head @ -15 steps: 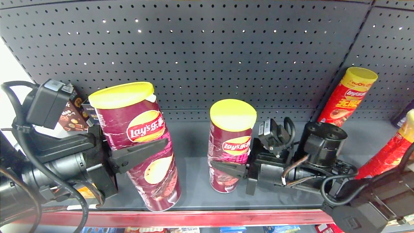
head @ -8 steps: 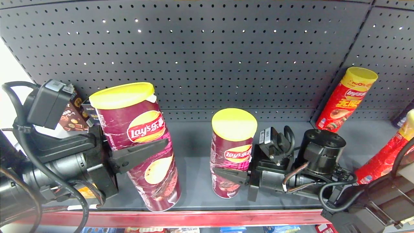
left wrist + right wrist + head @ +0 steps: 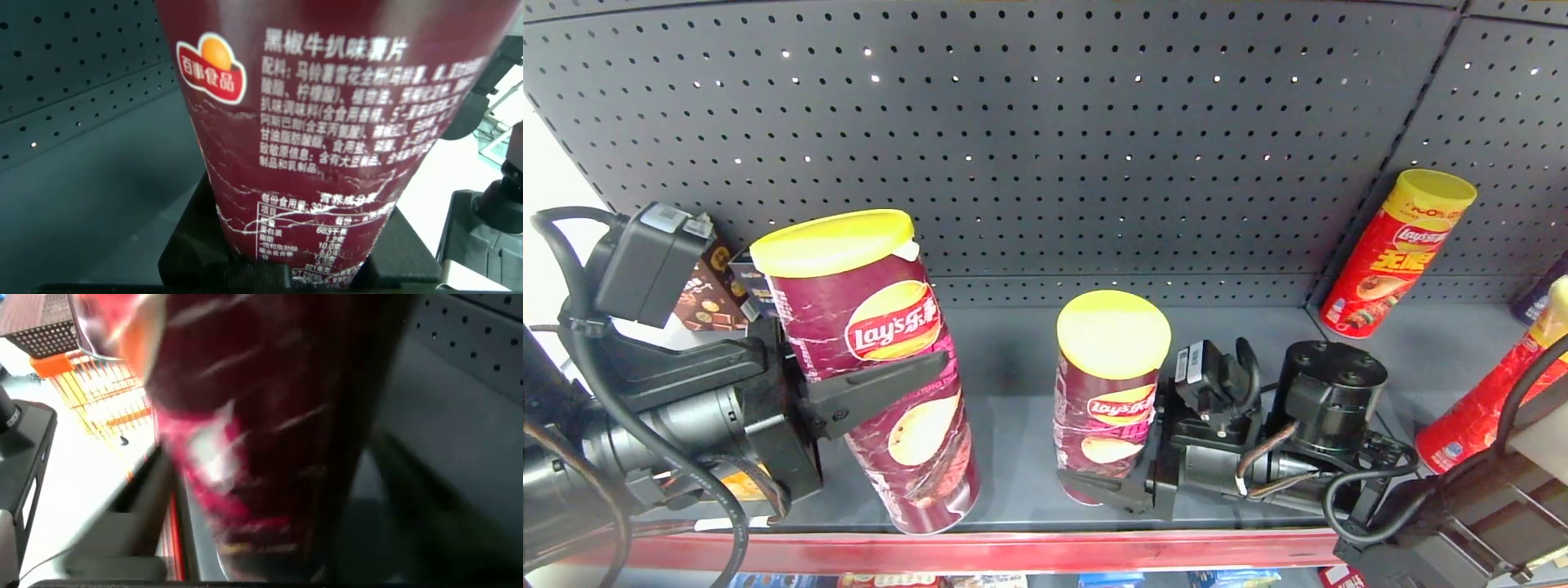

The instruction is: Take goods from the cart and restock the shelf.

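We see a dark grey shelf (image 3: 1013,457) w/ a red front lip (image 3: 1013,551) & a perforated back panel (image 3: 1045,147). On or above it, L to R:
- brown boxes (image 3: 698,286) at back-left corner
- big maroon can (image 3: 874,359), yellow lid, tilted, base near front lip
- smaller maroon can (image 3: 1107,392), same lid, approx upright mid-shelf; we can't tell if base touches the board
- red can (image 3: 1396,245) back right, upright near panel
- second red can (image 3: 1478,408) far right, tilted, partly hidden
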You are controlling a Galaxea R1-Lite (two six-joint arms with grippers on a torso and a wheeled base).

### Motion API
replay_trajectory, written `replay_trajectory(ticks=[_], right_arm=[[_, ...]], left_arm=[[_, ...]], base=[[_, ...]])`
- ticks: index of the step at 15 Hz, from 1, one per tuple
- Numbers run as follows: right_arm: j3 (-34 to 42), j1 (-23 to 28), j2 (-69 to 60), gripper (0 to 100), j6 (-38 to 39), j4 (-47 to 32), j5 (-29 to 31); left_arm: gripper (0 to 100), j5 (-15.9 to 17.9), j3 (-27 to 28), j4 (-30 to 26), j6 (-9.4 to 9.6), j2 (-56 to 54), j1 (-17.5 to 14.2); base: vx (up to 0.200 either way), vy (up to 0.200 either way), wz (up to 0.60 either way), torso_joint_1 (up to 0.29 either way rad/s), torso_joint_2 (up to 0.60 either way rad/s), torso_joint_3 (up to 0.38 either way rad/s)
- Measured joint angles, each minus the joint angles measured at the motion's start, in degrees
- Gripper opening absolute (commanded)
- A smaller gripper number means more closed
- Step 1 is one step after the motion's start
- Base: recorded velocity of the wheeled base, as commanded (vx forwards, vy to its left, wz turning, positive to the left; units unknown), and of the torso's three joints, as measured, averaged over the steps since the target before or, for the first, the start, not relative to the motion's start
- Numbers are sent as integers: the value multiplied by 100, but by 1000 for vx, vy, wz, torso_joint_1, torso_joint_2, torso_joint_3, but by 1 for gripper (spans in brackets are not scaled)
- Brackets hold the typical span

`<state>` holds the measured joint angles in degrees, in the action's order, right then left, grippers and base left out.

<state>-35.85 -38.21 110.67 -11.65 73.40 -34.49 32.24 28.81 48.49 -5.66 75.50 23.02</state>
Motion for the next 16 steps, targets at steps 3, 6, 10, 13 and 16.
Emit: replay_trajectory(ticks=[3, 6, 10, 13, 16], right_arm=[[319, 98, -293, 100, -2, -10, 6], [890, 216, -924, 100, 2, -46, 77], [1990, 382, -2109, 100, 11, -78, 417], [2571, 594, -3057, 100, 16, -297, 855], [3004, 979, -3991, 100, 17, -747, 1319]], left_arm=[[0, 0, 0, 0, 0, -4, -1], [0, 0, 0, 0, 13, -2, 0], [0, 10, 0, 0, 13, -2, 7], [0, 2, 0, 0, 13, -20, -1], [0, 0, -34, 9, 16, -33, -9]], base=[[0, 0, 0, 0, 0, 0], [0, 0, 0, 0, 0, 0], [0, 0, 0, 0, 0, 0], [0, 0, 0, 0, 0, 0], [0, 0, 0, 0, 0, 0]])
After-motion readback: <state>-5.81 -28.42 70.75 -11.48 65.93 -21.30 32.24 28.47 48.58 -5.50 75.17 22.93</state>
